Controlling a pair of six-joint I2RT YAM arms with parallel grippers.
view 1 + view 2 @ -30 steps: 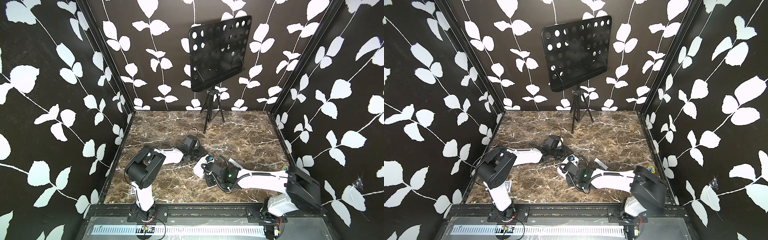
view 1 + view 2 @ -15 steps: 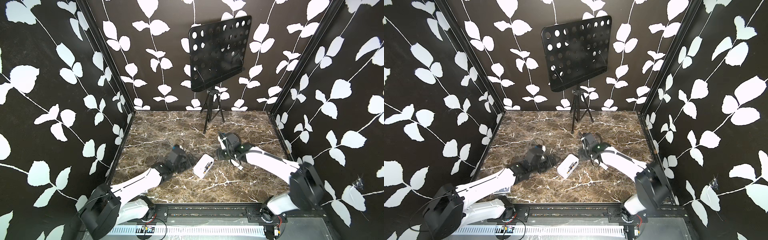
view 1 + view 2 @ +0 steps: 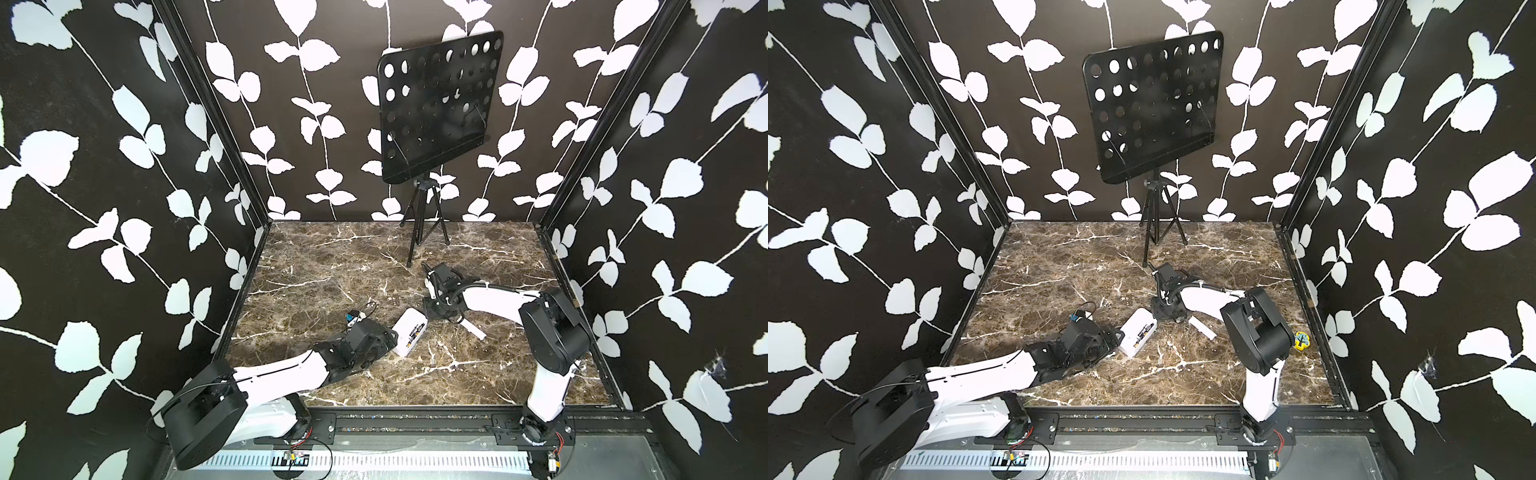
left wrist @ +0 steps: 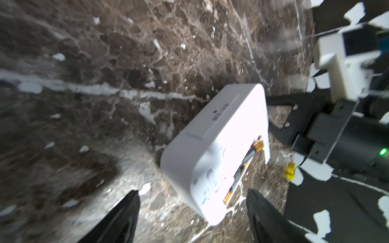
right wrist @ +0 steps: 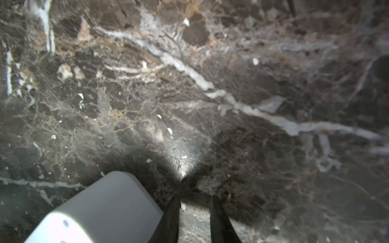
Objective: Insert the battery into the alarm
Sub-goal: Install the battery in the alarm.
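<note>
The alarm (image 3: 409,337) (image 3: 1138,332) is a white rounded box lying back-up on the marble floor. Its battery compartment is uncovered, and black-and-orange batteries (image 4: 247,161) lie in it. My left gripper (image 4: 193,195) (image 3: 384,338) is open at the alarm's (image 4: 214,134) near end. That end's corner sits between the wide-spread fingers (image 4: 255,202) without touching them. My right gripper (image 5: 194,202) (image 3: 434,311) points down at the floor just beyond the alarm's (image 5: 101,210) far end. Its jaws are narrowly open, with only floor between them.
A thin white strip (image 3: 471,328) (image 3: 1202,328) lies on the floor right of the alarm. A small yellow object (image 3: 1302,340) (image 4: 289,170) sits near the right wall. A black perforated music stand (image 3: 436,112) stands on a tripod (image 3: 424,232) at the back.
The right gripper has left the alarm, swung to its far side and narrowed. The left arm has stretched out low from the front left, and its jaws have opened wide at the alarm.
</note>
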